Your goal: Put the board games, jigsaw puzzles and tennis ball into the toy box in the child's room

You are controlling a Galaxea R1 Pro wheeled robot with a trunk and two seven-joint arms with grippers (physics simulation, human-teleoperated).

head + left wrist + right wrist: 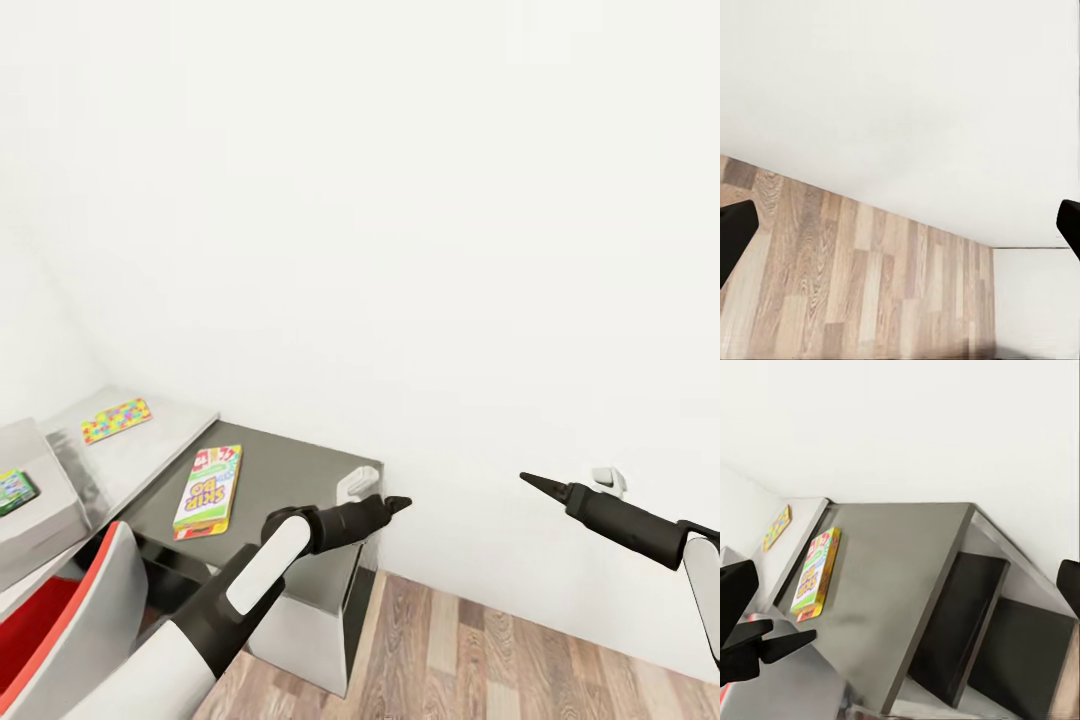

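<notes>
Both arms reach forward empty. The left gripper (398,503) is beside the dark bench (290,470) corner, the right gripper (532,481) before the bare white wall; wrist views show each pair of jaws spread wide. On the matte bench lies the flat Skip-Bo box (208,490), stiff, glossy card, probably light; its long edges look best for gripping. Far left lies a jigsaw puzzle (116,420).
</notes>
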